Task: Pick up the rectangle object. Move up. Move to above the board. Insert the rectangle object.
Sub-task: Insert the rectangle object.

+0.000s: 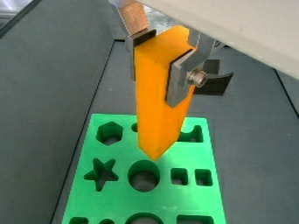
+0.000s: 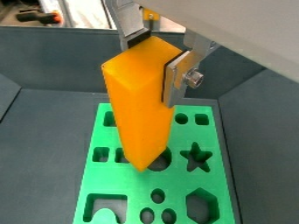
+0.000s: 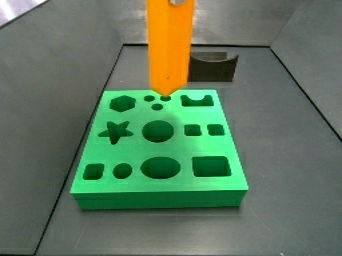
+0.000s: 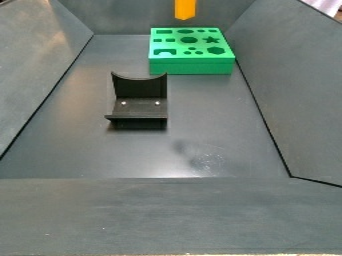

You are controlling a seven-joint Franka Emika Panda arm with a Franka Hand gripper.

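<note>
The rectangle object (image 1: 158, 96) is a tall orange block that hangs upright, and it shows in both wrist views (image 2: 140, 105). My gripper (image 1: 160, 70) (image 2: 156, 63) is shut on its upper end, one silver finger on each side. Below lies the green board (image 1: 176, 199) (image 2: 126, 182) with its shaped holes. In a side view the rectangle object (image 3: 168, 45) hovers over the board (image 3: 160, 197), its lower end just above the small round holes near the back row and apart from the surface. Another side view shows only the block's lower end (image 4: 185, 8) above the board (image 4: 191, 66). The gripper is cut off in both side views.
The dark fixture (image 4: 138, 100) with a curved notch stands on the floor apart from the board, and it shows behind the board in a side view (image 3: 214, 67). Sloping dark walls (image 4: 54, 80) enclose the floor on all sides.
</note>
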